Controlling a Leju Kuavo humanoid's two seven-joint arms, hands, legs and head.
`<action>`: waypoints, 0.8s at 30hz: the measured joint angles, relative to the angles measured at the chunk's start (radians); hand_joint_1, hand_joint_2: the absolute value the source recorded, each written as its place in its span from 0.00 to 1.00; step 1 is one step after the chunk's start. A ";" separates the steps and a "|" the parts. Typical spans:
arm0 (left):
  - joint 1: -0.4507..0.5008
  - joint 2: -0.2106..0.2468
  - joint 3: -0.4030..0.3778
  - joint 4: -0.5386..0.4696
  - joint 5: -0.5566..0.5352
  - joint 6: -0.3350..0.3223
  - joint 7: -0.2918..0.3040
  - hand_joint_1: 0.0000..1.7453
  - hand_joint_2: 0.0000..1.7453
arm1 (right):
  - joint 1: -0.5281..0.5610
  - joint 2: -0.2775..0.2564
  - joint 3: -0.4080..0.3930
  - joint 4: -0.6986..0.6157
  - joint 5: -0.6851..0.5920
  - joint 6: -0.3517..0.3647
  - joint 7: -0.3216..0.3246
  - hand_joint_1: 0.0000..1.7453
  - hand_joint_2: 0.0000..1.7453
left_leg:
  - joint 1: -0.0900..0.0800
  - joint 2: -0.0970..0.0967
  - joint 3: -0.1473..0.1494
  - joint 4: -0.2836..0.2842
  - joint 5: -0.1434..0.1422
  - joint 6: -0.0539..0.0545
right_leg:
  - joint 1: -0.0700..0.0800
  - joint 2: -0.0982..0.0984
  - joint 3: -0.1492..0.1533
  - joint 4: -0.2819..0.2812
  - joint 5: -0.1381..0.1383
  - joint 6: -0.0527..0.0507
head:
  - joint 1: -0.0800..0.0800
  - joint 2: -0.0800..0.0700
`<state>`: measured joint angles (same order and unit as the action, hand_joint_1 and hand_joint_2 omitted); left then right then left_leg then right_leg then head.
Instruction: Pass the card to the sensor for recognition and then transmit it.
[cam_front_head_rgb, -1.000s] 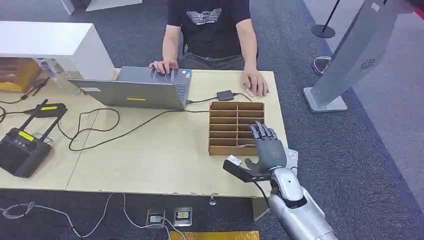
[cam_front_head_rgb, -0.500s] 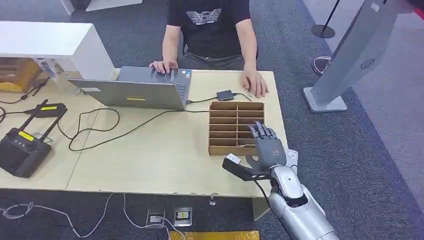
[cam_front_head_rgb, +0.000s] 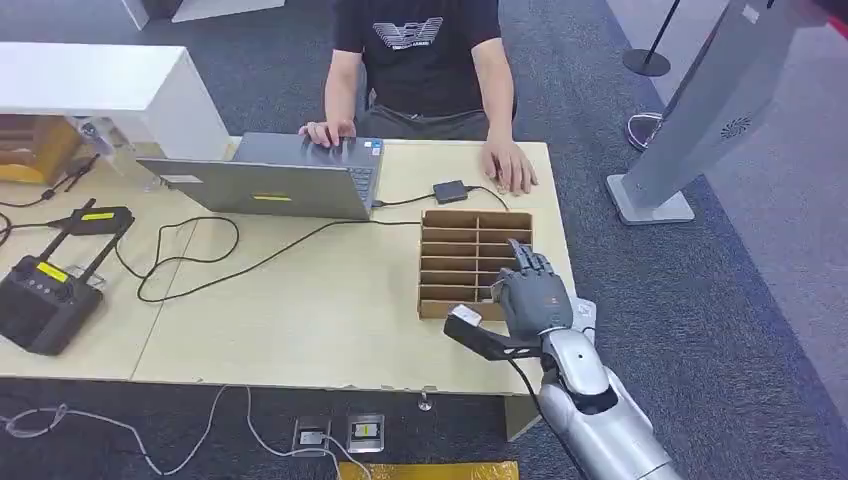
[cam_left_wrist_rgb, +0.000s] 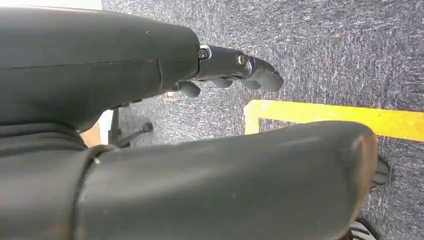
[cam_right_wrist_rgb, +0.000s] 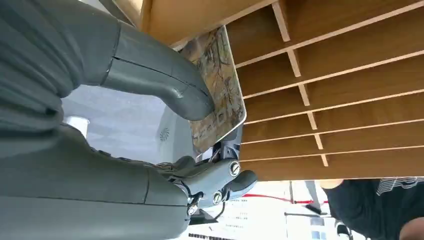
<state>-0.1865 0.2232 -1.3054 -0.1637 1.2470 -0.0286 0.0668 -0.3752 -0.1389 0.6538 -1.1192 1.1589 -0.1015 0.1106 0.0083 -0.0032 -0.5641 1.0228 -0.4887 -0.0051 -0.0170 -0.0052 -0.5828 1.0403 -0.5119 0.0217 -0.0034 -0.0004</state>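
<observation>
Head cam: high, facing forward and down over the counter, with a person seated at the far side. Right wrist cam: very close behind the right hand, facing the wooden slotted card rack; head cam sees that rack too. Left wrist cam: close behind the left hand, facing down at grey carpet and yellow floor tape.
</observation>
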 joint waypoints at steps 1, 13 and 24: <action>0.000 0.000 0.000 0.000 0.000 0.000 0.000 0.00 0.00 | 0.000 -0.001 0.000 0.000 0.000 0.002 0.002 1.00 1.00 | 0.000 0.000 0.000 0.000 0.000 0.000 | 0.000 0.000 0.000 0.000 0.000 0.000 | 0.000 0.000; 0.000 0.000 0.000 0.000 -0.001 0.000 0.000 0.00 0.00 | 0.006 -0.008 -0.001 0.000 0.005 -0.002 0.011 1.00 1.00 | 0.000 0.000 0.000 0.000 0.000 0.000 | 0.000 0.000 0.000 0.000 0.000 0.000 | 0.000 0.000; 0.000 0.000 0.000 0.000 0.000 0.003 -0.005 0.00 0.00 | -0.007 -0.010 -0.046 -0.091 0.034 -0.003 0.026 1.00 1.00 | 0.000 0.000 0.000 0.000 0.000 0.000 | 0.000 0.000 0.000 0.000 0.000 0.000 | 0.000 0.000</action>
<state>-0.1865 0.2232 -1.3054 -0.1637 1.2467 -0.0252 0.0618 -0.3820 -0.1492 0.6077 -1.2105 1.1929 -0.1041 0.1366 0.0083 -0.0030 -0.5642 1.0228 -0.4886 -0.0051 -0.0171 -0.0056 -0.5824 1.0403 -0.5118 0.0217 -0.0030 -0.0004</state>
